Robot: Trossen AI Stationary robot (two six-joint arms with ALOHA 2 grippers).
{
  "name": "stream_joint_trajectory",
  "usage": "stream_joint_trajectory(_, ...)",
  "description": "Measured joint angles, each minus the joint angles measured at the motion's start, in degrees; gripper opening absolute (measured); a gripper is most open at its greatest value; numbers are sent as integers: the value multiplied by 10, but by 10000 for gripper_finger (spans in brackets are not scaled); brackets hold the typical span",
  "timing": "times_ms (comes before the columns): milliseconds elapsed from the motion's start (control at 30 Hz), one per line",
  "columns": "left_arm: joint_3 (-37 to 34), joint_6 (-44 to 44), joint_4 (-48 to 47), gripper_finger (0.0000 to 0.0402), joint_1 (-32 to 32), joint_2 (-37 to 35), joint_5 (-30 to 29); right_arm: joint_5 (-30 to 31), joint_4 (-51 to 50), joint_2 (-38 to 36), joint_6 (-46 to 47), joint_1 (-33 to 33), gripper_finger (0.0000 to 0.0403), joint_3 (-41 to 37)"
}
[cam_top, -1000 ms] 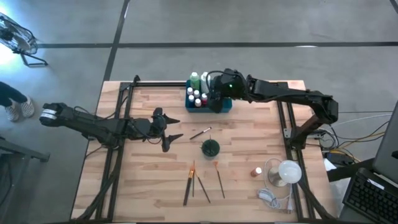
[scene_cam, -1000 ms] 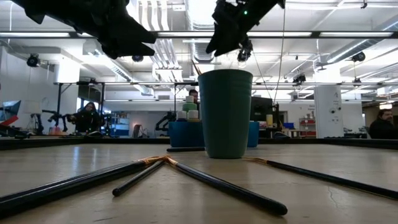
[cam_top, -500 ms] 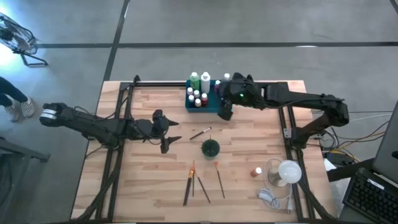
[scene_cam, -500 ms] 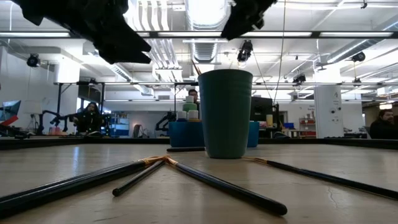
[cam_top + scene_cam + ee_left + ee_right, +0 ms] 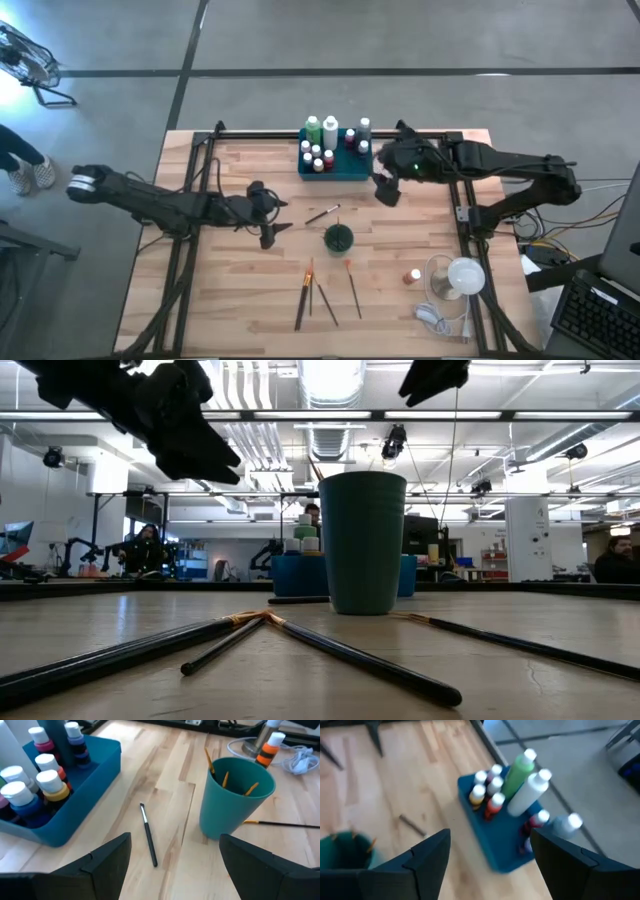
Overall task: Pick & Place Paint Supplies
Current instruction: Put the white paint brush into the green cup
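My right gripper, fingers apart and empty, hangs beside the teal tray of paint bottles at the table's far edge. My left gripper, also parted, hovers near a loose paintbrush.

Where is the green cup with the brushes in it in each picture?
High view: the cup stands mid-table, nearer the front than the blue tray.
Low view: the cup stands in the centre, hiding part of the tray behind it.
Left wrist view: the cup is beyond the fingers, right of a lone brush.
Right wrist view: only its rim shows at the lower left edge.
Shared landmark: the blue tray of bottles.
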Motion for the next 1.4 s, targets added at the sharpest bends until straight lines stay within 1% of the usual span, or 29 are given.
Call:
stream_joint_trajectory(300,0,7,0,307,0,5,0,-2,-148,-3,128,82,241,0)
stream_joint_trajectory(467,0,8,0,307,0,5,0,-7,-206,-3,206,115,233,0)
stream_joint_trajectory(600,0,21,0,307,0,5,-1,-31,-210,-3,251,139,242,0)
stream_joint_trajectory(733,0,28,10,307,2,5,-8,-32,-209,-2,281,159,254,0)
stream_joint_trajectory(867,0,29,4,307,10,5,-9,-30,-211,-1,291,169,260,0)
stream_joint_trajectory(1000,0,43,-8,307,28,5,-7,-23,-221,-1,305,170,252,0)
stream_joint_trajectory(1267,1,55,-25,307,76,5,46,4,-230,-2,307,170,229,-7)
stream_joint_trajectory(1400,1,55,-42,307,90,5,46,12,-237,-2,306,170,231,-9)
